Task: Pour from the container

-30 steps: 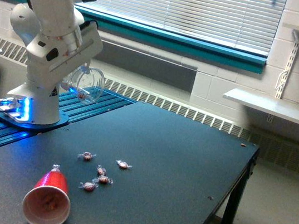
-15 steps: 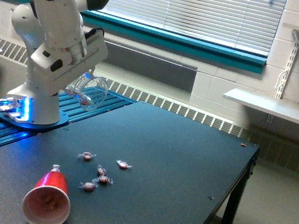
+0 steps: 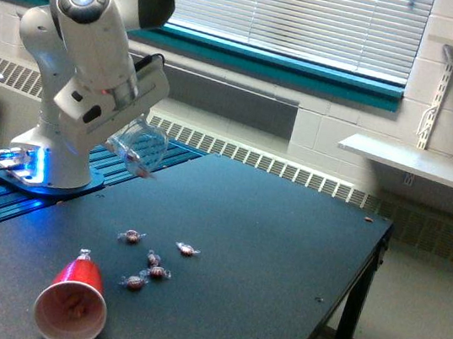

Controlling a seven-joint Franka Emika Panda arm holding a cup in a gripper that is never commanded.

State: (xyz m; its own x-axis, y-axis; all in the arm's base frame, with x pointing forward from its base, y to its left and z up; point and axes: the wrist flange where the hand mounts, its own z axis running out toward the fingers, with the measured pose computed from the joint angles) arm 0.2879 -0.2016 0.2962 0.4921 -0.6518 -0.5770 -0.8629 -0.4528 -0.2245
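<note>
From here I read the jaws as clenched on the container (image 3: 139, 147), though the wrist housing hides the fingers themselves. The container hangs tilted, mouth down toward 4 o'clock, above the desk (image 3: 282, 255); I judge that tilt is there to let its contents slide out. Loose candies (image 3: 153, 259) lie on the desk toward 6 o'clock of it, well apart. The red cup (image 3: 71, 307) lies on its side in front of them, mouth toward the camera.
</note>
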